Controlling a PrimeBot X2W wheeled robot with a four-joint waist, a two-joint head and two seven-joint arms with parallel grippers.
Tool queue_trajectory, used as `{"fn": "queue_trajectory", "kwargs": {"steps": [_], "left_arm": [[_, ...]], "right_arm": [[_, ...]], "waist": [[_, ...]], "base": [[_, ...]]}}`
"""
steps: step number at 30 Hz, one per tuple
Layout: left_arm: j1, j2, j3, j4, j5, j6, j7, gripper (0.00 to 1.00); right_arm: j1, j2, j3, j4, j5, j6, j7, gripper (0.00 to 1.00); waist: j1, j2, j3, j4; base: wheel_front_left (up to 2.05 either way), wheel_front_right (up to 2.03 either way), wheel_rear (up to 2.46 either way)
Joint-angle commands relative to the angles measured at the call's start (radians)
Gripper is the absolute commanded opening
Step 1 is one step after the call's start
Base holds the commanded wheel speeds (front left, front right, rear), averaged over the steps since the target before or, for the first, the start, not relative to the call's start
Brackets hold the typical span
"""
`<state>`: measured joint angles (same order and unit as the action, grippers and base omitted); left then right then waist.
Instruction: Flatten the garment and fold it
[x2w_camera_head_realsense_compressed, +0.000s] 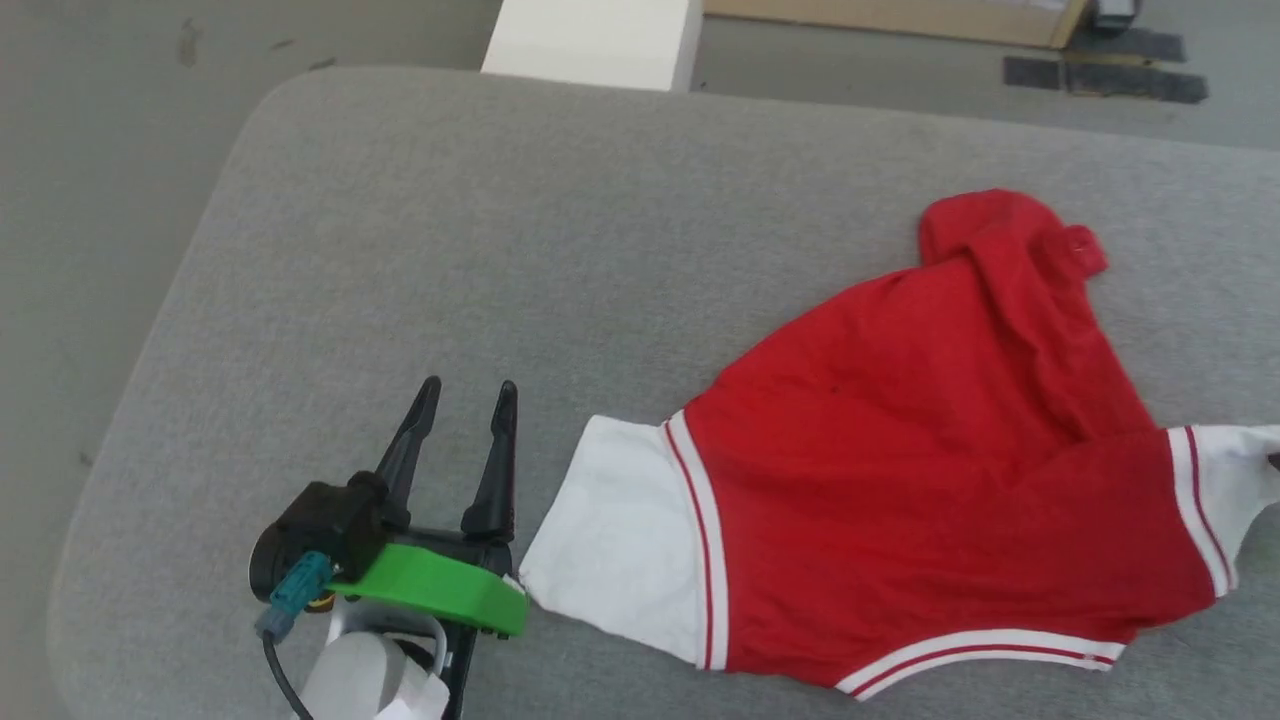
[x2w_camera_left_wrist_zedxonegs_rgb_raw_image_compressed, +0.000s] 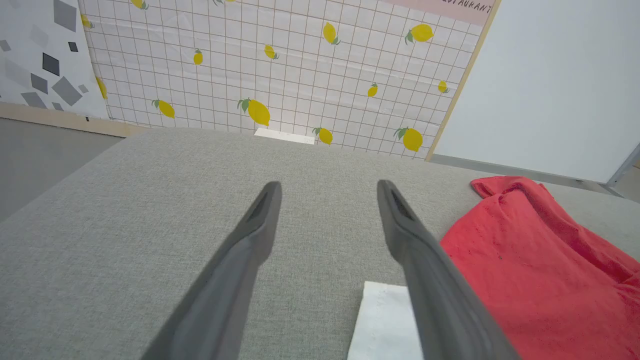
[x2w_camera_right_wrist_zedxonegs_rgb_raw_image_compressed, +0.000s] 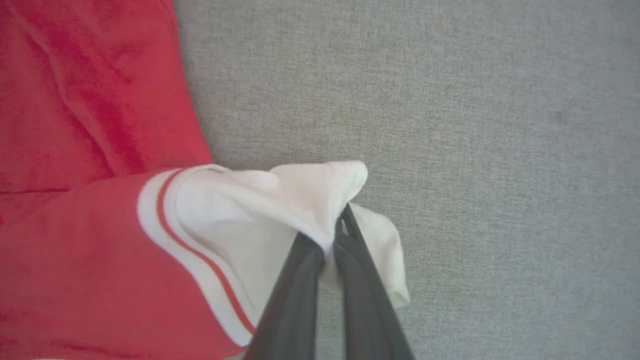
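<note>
The garment (x2w_camera_head_realsense_compressed: 920, 470) is a red shirt with white sleeves and red-white striped trim, lying rumpled on the grey cushioned surface (x2w_camera_head_realsense_compressed: 560, 260) at the right, its lettering hidden. One white sleeve (x2w_camera_head_realsense_compressed: 620, 540) lies flat, reaching toward my left gripper (x2w_camera_head_realsense_compressed: 470, 400), which stands open just left of it with nothing between its fingers. In the left wrist view the open left gripper (x2w_camera_left_wrist_zedxonegs_rgb_raw_image_compressed: 327, 187) points over bare fabric, the sleeve (x2w_camera_left_wrist_zedxonegs_rgb_raw_image_compressed: 382, 320) by its right finger. My right gripper (x2w_camera_right_wrist_zedxonegs_rgb_raw_image_compressed: 337, 232) is shut on the other white sleeve (x2w_camera_right_wrist_zedxonegs_rgb_raw_image_compressed: 280, 200), bunching it.
The grey surface ends in a rounded corner at the far left, with floor (x2w_camera_head_realsense_compressed: 90, 150) beyond. A white block (x2w_camera_head_realsense_compressed: 595, 40) stands past the far edge. A lemon-patterned wall panel (x2w_camera_left_wrist_zedxonegs_rgb_raw_image_compressed: 280, 70) rises behind the surface.
</note>
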<state>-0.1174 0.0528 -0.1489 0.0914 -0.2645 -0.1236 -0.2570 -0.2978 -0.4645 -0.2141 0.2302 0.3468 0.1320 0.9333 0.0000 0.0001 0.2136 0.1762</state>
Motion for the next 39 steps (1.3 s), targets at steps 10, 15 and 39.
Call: {"fn": "queue_trajectory", "kwargs": {"steps": [10,15,39], "left_arm": [[-0.019,-0.003,0.013,0.008,0.005,-0.007,-0.005,1.0],[-0.007,-0.003,0.018,0.011,0.011,-0.007,-0.005,1.0],[0.127,0.052,0.001,0.03,0.013,-0.007,-0.004,1.0]], "right_arm": [[-0.102,-0.041,0.105,0.245,-0.172,-0.001,-0.276,1.0],[-0.128,-0.044,0.129,0.312,-0.199,-0.001,-0.414,1.0],[0.241,0.259,-0.005,-0.096,-0.274,-0.001,-1.072,1.0]], "waist": [[0.0,-0.0001,0.017,0.023],[0.0,-0.0001,-0.025,-0.002],[0.0,-0.0001,-0.148,-0.089]], "base": [[0.0,0.0,0.0],[0.0,0.0,0.0],[0.0,0.0,0.0]]}}
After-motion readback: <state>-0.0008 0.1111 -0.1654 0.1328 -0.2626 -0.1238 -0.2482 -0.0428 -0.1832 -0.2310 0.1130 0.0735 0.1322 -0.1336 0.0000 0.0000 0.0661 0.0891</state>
